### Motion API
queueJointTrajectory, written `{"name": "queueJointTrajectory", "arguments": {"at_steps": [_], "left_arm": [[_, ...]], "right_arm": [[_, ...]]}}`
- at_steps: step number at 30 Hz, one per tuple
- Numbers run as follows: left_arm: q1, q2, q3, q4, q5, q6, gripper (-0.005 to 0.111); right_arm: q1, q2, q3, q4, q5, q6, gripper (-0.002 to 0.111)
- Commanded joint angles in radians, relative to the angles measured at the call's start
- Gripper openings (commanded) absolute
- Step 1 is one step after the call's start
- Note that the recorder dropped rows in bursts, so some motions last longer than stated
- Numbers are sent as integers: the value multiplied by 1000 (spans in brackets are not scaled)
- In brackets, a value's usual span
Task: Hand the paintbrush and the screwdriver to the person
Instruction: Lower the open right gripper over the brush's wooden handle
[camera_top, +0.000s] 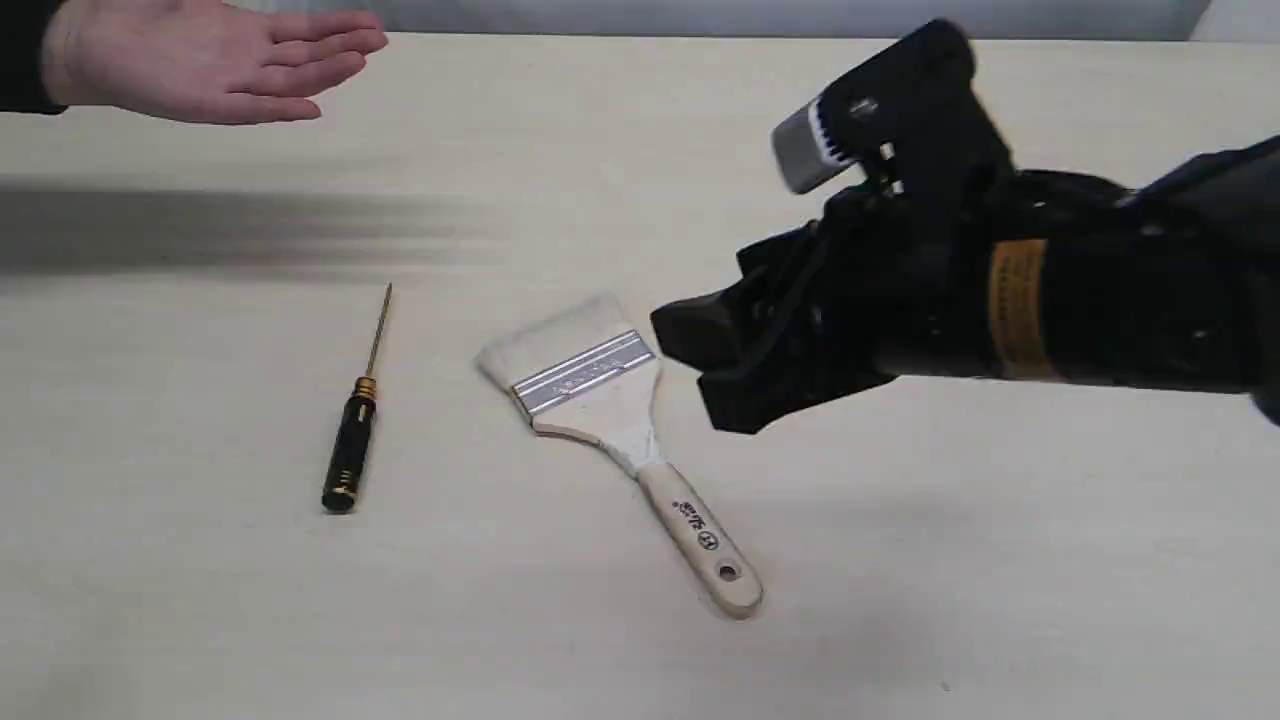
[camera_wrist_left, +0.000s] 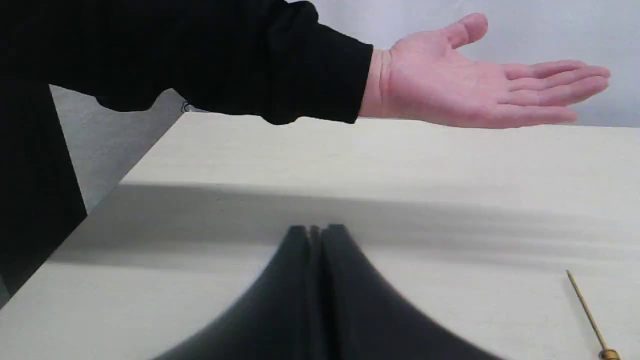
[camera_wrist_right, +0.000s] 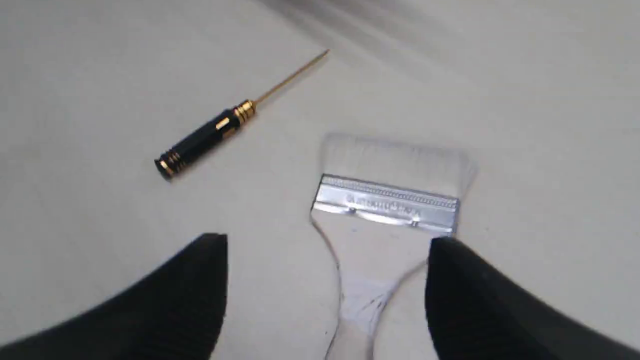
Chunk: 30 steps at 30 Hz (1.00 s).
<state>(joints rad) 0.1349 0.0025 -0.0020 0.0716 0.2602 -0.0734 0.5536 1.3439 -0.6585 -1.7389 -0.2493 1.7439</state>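
Observation:
The paintbrush (camera_top: 590, 378) lies flat mid-table, pale bristles pointing away, wooden handle toward the near edge. My right gripper (camera_top: 697, 372) hovers open just to its right, above the table. In the right wrist view its two fingers straddle the brush (camera_wrist_right: 385, 202) below the silver ferrule without touching it, and the right gripper (camera_wrist_right: 327, 240) holds nothing. The screwdriver (camera_top: 353, 435) lies left of the brush, thin shaft pointing away; it also shows as a screwdriver (camera_wrist_right: 210, 135) beside the brush. The person's open hand (camera_top: 220, 65) waits palm-up at the far left. My left gripper (camera_wrist_left: 315, 231) is shut and empty, low over the table.
The pale wooden table (camera_top: 900, 600) carries only the two tools. A dark shadow band (camera_top: 230, 230) crosses its far left part. The person's black sleeve (camera_wrist_left: 200, 55) reaches in over the table's far edge, and the screwdriver's shaft (camera_wrist_left: 584, 312) shows at that picture's corner.

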Motion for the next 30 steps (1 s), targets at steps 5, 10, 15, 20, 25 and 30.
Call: {"name": "queueJointTrajectory", "arguments": {"at_steps": [5, 10, 15, 20, 25, 30], "left_arm": [[-8, -2, 2, -4, -11, -2, 0], [-8, -2, 2, -4, -11, -2, 0], [-8, -2, 2, -2, -13, -2, 0], [-8, -2, 2, -1, -11, -2, 0], [-8, -2, 2, -1, -11, -2, 0], [-8, -2, 2, -1, -11, -2, 0]], "right_arm": [[57, 165, -66, -5, 19, -3, 60], [62, 221, -87, -5, 53, -5, 60], [62, 250, -87, -5, 95, -24, 60], [62, 248, -87, -5, 124, -12, 60], [62, 248, -87, -5, 149, -12, 60], [62, 248, -87, -5, 176, -16, 60]]}}
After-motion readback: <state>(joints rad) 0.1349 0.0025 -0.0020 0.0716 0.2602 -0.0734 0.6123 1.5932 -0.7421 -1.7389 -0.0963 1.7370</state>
